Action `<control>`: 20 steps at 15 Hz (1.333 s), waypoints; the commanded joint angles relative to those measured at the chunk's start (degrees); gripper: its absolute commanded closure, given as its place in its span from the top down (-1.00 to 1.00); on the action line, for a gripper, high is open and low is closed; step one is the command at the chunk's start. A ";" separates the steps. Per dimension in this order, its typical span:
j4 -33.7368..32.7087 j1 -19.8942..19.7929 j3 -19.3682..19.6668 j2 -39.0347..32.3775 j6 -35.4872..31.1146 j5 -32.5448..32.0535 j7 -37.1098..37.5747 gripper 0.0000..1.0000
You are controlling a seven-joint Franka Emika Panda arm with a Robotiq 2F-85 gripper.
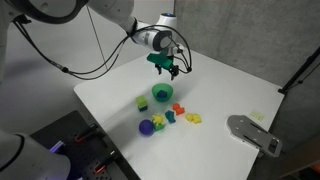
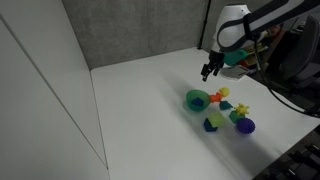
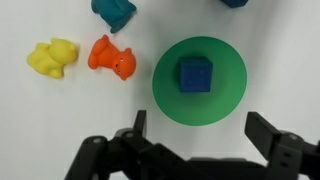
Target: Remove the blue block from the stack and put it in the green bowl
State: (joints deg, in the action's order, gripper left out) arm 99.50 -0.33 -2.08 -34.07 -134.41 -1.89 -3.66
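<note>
Fingers (image 3: 263,134) wide apart, empty, straight above green bowl (image 3: 228,97) with blue block (image 3: 195,75) inside.

Over green bowl (image 3: 225,100): unobstructed | bowl floor: blue block (image 3: 195,75) in the middle | beside bowl: orange toy (image 3: 112,57) near rim, yellow toy (image 3: 53,57) further out

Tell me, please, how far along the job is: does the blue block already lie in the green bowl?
Done: in the wrist view the blue block lies inside the green bowl, apart from the other toys. In hand: nothing; the pincer hangs open and empty above the bowl. Left: nothing of the task that I can see, perhaps only to move the arm away.
</note>
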 commanded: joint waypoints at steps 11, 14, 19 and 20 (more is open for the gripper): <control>25.71 -3.72 1.96 32.41 9.73 5.25 -6.44 1.00; 27.47 -3.86 3.97 40.06 16.58 3.31 -6.33 1.00; 25.80 -3.93 5.69 51.37 29.27 -1.89 -4.50 1.00; 24.99 -3.85 5.85 52.98 31.89 -2.26 -4.68 1.00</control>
State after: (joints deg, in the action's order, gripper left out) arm 125.05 -3.99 3.52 13.36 -108.30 -2.04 -8.85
